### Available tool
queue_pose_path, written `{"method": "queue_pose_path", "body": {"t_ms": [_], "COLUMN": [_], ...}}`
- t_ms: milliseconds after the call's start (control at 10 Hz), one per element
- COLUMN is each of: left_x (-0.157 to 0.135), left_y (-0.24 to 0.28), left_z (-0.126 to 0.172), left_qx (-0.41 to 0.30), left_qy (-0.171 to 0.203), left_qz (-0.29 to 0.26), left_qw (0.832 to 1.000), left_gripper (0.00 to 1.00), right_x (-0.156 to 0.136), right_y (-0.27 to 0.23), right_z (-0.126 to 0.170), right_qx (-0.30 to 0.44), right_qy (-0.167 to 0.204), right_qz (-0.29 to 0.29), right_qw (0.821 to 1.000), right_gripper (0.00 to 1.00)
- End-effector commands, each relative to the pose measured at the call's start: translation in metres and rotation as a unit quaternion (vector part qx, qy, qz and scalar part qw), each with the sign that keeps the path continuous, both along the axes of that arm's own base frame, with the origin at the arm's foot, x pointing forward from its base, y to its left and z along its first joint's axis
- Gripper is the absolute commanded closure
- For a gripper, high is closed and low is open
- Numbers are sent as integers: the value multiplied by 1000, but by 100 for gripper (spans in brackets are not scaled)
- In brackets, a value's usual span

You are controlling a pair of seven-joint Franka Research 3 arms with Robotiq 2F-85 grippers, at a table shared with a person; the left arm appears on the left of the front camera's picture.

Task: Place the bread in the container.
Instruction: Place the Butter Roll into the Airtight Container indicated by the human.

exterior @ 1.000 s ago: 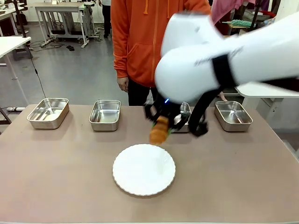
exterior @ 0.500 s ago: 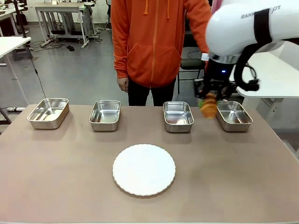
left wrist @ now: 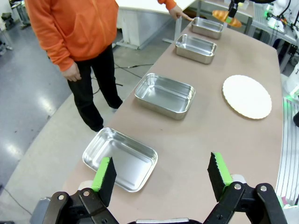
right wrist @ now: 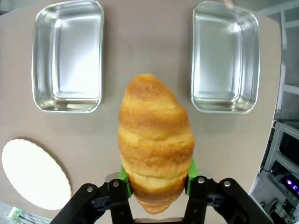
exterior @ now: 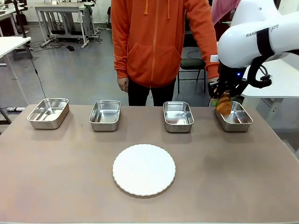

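Front view: the right gripper (exterior: pixel 223 99) has swung from over the plate (exterior: pixel 144 169), past the third tray, to the far right end of the table (exterior: pixel 70 168) in about a second, and it now hangs over the near-left corner of the rightmost tray (exterior: pixel 233 116). That puts the bread (exterior: pixel 224 104) close to a drop spot, so the carry looks nearly done; what remains, as I judge it, is centring over the tray, lowering and letting go.

The right gripper is closed on the bread, its green pads pinching one end. In the right wrist view the bread (right wrist: pixel 155 140) lies level, its long axis across the downward-pointing fingers, free tapered tip pointing out over the table strip between two trays (right wrist: pixel 67 56).

The left gripper (left wrist: pixel 161 175) is spread wide and holds nothing, hovering near the leftmost tray (left wrist: pixel 120 158). A person's hand (left wrist: pixel 180 12) rests by the far tray.
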State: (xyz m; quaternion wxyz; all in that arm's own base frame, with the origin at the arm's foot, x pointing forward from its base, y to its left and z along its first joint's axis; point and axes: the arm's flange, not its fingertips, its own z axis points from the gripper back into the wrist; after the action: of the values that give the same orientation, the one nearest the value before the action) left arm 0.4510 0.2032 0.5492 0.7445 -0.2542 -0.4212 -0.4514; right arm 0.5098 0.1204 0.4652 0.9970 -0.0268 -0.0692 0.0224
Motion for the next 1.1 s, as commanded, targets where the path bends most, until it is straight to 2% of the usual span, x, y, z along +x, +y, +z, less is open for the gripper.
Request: {"method": "queue_pose_path", "body": {"t_ms": [0,200,600,1000], "left_x": [-1,-1,-1,-1], "left_y": [-2,-2,-2,-2], "left_z": [2,2,2,2], "left_qx": [-1,-1,-1,-1], "left_qy": [-5,-5,-5,-5], "left_qz": [-2,-2,-2,-2], "left_qw": [1000,1000,1000,1000], "left_gripper": [0,0,0,0], "right_x": [-3,-2,52,100], "right_y": [4,1,-78,-116], "right_z": [6,0,-10,-47], "right_qx": [8,0,9,24], "right_qy": [8,6,13,18], "right_qz": [-20,-6,-16,14], "right_qw": [1000,1000,1000,999], "right_gripper": [49,49,49,49]}}
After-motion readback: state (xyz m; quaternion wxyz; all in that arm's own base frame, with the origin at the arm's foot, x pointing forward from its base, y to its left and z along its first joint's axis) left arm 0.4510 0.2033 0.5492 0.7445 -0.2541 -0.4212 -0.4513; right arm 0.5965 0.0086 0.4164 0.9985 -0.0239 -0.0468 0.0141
